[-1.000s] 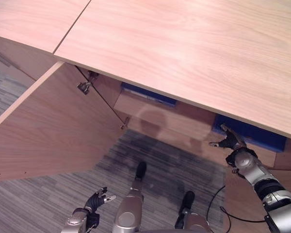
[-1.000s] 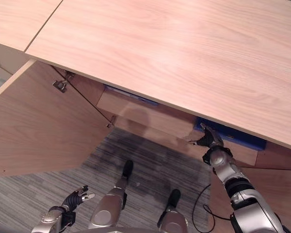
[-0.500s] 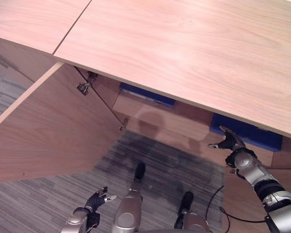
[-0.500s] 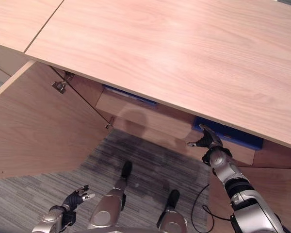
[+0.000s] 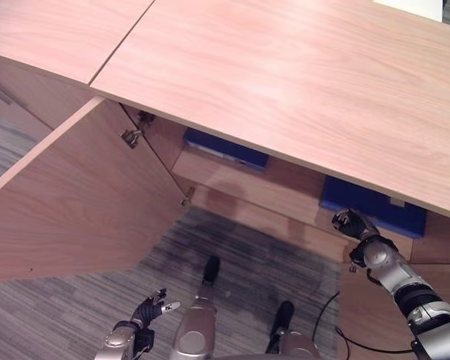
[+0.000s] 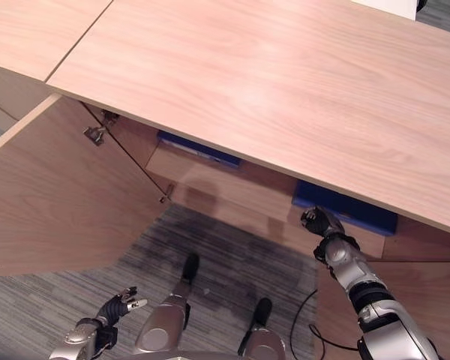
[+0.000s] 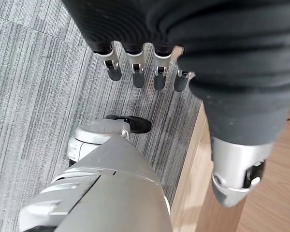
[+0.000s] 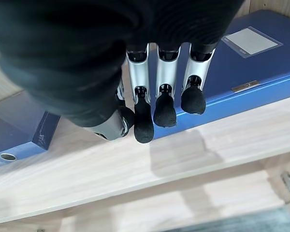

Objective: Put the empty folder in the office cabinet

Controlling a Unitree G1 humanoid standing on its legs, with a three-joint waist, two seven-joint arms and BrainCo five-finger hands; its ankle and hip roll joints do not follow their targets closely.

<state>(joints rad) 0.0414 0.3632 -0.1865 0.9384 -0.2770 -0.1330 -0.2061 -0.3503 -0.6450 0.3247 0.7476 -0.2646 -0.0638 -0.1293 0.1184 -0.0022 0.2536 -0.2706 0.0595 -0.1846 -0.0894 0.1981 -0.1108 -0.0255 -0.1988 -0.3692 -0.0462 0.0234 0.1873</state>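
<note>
— Blue folder (image 8: 241,63), where is it?
— I see it lying flat on the shelf (image 8: 135,169) inside the office cabinet (image 5: 285,82), on the right. A second blue folder (image 5: 225,148) lies further left on the same shelf.
— My right hand (image 5: 351,223)?
— At the shelf's front edge, near the folder; fingers (image 8: 165,107) curl downward, holding nothing.
— Left hand (image 5: 151,307)?
— Low over the grey carpet (image 5: 60,315), fingers (image 7: 134,67) relaxed, nothing held. The cabinet door (image 5: 82,202) stands open at left.
</note>
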